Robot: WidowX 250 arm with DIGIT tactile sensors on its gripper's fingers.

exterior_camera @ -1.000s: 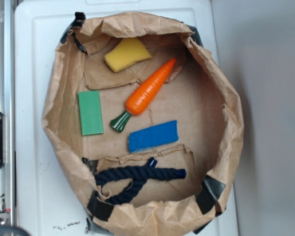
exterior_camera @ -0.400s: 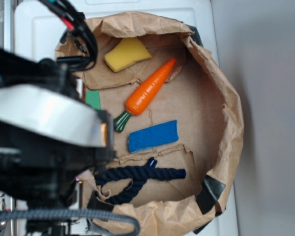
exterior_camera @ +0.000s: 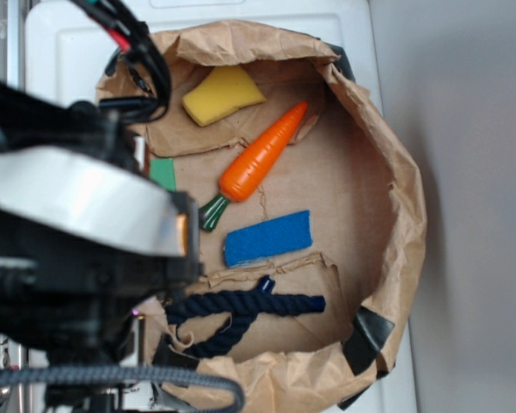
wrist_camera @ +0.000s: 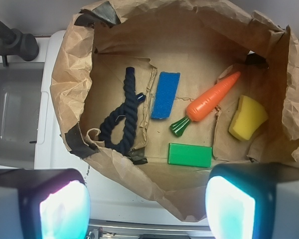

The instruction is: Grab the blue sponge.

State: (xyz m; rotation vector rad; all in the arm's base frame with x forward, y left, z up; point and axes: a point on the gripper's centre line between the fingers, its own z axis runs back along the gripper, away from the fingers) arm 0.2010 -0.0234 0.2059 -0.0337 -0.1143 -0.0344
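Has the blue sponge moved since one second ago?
No. The blue sponge lies in the same spot, between the carrot and the navy rope.

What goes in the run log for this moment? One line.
phase: approach | gripper: open, above bag rim | blue sponge: flat on bag floor, untouched

Bright colours inside a crumpled brown paper bag [wrist_camera: 74, 74]

The blue sponge [wrist_camera: 165, 94] is bright blue with a paler edge; at its left lies a dark navy rope [wrist_camera: 120, 122]. The carrot [wrist_camera: 212, 97] is orange with a dark green stem, the block [wrist_camera: 190, 155] is plain green, and the sponge wedge [wrist_camera: 246, 117] at right is yellow. Black tape patches [exterior_camera: 365, 338] mark the bag, which sits on a white bench [exterior_camera: 60, 69].
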